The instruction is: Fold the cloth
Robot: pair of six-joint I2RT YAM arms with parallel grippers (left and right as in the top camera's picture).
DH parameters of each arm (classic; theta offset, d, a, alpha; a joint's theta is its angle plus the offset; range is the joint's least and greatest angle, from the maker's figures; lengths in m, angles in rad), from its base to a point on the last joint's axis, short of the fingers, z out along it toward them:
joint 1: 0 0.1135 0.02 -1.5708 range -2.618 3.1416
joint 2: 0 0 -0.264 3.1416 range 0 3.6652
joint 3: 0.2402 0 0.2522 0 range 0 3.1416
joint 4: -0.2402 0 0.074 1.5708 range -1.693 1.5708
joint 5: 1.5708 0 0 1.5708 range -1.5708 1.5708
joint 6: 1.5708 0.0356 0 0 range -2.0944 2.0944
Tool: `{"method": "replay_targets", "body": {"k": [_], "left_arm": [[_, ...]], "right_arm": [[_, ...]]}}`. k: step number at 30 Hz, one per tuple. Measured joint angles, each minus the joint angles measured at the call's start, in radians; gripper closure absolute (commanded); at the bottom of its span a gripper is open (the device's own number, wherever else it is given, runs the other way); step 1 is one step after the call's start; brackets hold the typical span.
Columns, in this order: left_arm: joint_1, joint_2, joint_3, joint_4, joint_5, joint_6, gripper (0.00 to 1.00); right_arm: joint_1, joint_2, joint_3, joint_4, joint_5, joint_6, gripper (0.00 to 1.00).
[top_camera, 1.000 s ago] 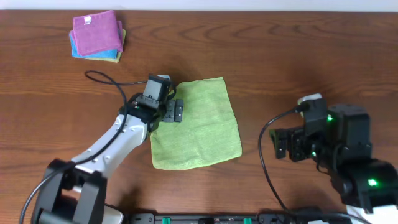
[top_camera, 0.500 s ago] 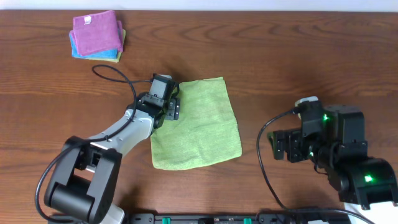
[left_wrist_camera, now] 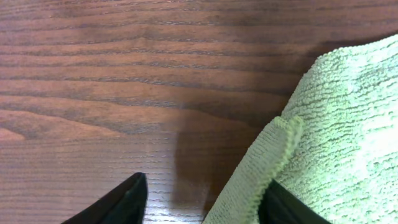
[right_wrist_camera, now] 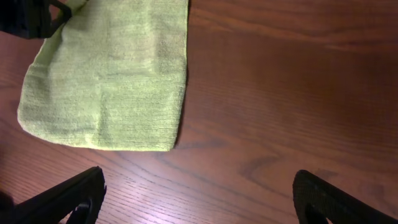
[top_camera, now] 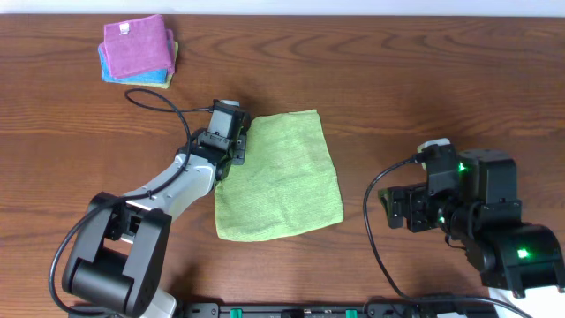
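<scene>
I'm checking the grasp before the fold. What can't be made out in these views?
1. Whether the left gripper touches the cloth: in the left wrist view the cloth's raised edge hides the contact; overhead, the gripper's body covers it.
2. Most of the cloth in the left wrist view: cut off by the right and bottom edges.
3. How many cloths lie under the purple cloth: overhead, it covers them.
</scene>
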Motion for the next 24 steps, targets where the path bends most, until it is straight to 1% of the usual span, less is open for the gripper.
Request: {"method": "replay_targets", "body": {"k": [1, 4, 7, 10, 12, 14, 18, 20, 24], "left_arm": [[0.0, 0.0, 0.0, -0.001, 0.0, -0.001, 0.52], [0.0, 0.0, 0.0, -0.009, 0.001, 0.0, 0.58], [0.0, 0.0, 0.0, -0.021, 0.002, -0.002, 0.69], [0.0, 0.0, 0.0, -0.024, 0.017, 0.006, 0.88], [0.0, 0.0, 0.0, -0.025, 0.03, 0.009, 0.94], [0.0, 0.0, 0.0, -0.025, 0.045, 0.017, 0.94], [0.0, 0.0, 0.0, -0.009, 0.058, 0.032, 0.94], [0.0, 0.0, 0.0, 0.018, 0.056, 0.05, 0.95], [0.005, 0.002, 0.004, 0.101, 0.003, 0.08, 0.95]], "right_arm": [[0.0, 0.0, 0.0, 0.0, 0.0, 0.0, 0.04], [0.0, 0.0, 0.0, 0.0, 0.0, 0.0, 0.05], [0.0, 0.0, 0.0, 0.0, 0.0, 0.0, 0.05], [0.0, 0.0, 0.0, 0.0, 0.0, 0.0, 0.05], [0.0, 0.0, 0.0, 0.0, 0.0, 0.0, 0.05], [0.0, 0.0, 0.0, 0.0, 0.0, 0.0, 0.06], [0.0, 0.0, 0.0, 0.0, 0.0, 0.003, 0.11], [0.0, 0.006, 0.0, 0.001, -0.002, 0.004, 0.14], [0.0, 0.063, 0.0, 0.015, -0.008, 0.011, 0.2]]}}
